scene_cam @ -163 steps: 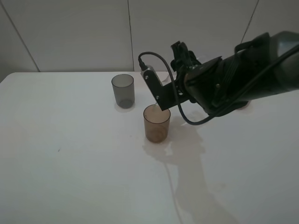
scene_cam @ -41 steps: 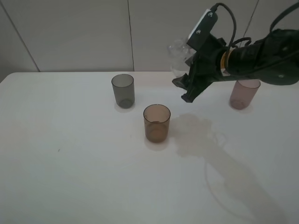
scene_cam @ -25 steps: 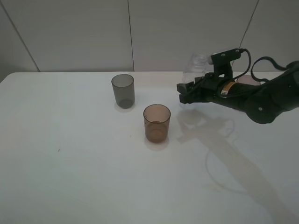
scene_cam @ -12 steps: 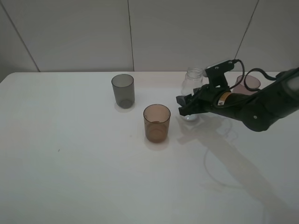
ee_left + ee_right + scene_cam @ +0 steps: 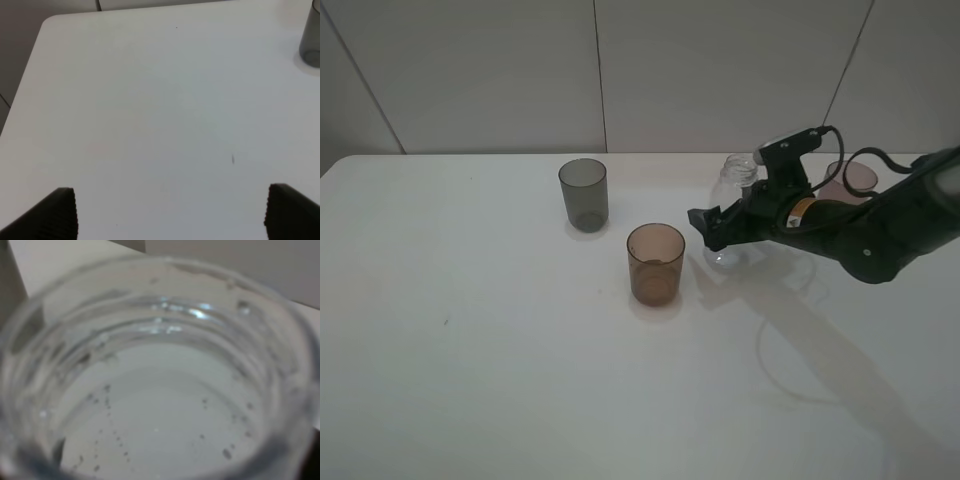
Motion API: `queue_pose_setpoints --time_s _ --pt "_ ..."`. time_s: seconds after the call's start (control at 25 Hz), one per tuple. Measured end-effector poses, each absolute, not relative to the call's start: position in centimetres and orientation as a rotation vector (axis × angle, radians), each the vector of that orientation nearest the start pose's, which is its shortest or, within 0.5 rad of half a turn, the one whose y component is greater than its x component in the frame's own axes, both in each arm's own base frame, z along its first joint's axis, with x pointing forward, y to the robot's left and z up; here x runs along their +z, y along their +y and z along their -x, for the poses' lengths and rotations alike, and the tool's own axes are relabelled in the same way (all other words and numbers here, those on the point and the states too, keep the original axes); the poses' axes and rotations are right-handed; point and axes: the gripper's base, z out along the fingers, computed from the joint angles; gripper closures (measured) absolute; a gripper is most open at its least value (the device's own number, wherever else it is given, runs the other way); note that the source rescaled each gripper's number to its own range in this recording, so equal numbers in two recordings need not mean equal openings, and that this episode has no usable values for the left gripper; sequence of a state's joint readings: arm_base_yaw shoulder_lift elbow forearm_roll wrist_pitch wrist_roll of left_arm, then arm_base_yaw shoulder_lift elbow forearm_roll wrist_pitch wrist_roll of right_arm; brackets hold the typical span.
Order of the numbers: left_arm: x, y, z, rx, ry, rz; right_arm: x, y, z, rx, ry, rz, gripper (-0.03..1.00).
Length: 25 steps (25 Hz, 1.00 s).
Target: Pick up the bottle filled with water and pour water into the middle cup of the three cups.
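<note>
Three cups on a white surface (image 5: pixel 500 380), bottle beside the brown one.
From above, the right hand (image 5: pixel 720 226) is letting go of the upright bottle (image 5: pixel 732 190), just right of the brown cup (image 5: pixel 655 263); grey cup (image 5: pixel 583 194) behind, pink cup (image 5: pixel 850 178) far right. Left wrist: left hand (image 5: pixel 170 212) fingers apart over bare surface. Right wrist: bottle mouth, droplets inside.

The right arm (image 5: pixel 880 225) is matte black and bulky, with a small orange-yellow band near its wrist, a black block on top and a thin black cable looping above it; the left end effector (image 5: pixel 170 215) shows two black ribbed fingertips (image 5: pixel 62 210)
</note>
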<state>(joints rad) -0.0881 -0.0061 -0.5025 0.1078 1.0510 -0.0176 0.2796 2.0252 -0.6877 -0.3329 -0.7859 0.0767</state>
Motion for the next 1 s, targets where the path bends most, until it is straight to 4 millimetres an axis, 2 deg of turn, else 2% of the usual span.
queue_pose_setpoints --time_s 0.16,0.48,0.6,0.72,1.0 --pt "27.9 0.9 0.5 0.062 2.021 -0.066 10.7 11.4 -31.9 0.314 1.905 0.583 -0.03" --pt "27.9 0.9 0.5 0.062 2.021 -0.066 18.2 11.1 -31.3 0.305 1.726 0.531 -0.03" --pt "27.9 0.9 0.5 0.062 2.021 -0.066 20.5 10.5 -30.4 0.343 1.8 0.42 -0.03" --pt "27.9 0.9 0.5 0.062 2.021 -0.066 21.9 9.5 -29.1 0.359 1.951 0.271 -0.03" --pt "27.9 0.9 0.5 0.062 2.021 -0.066 23.5 6.1 -24.3 0.11 2.368 0.069 -0.03"
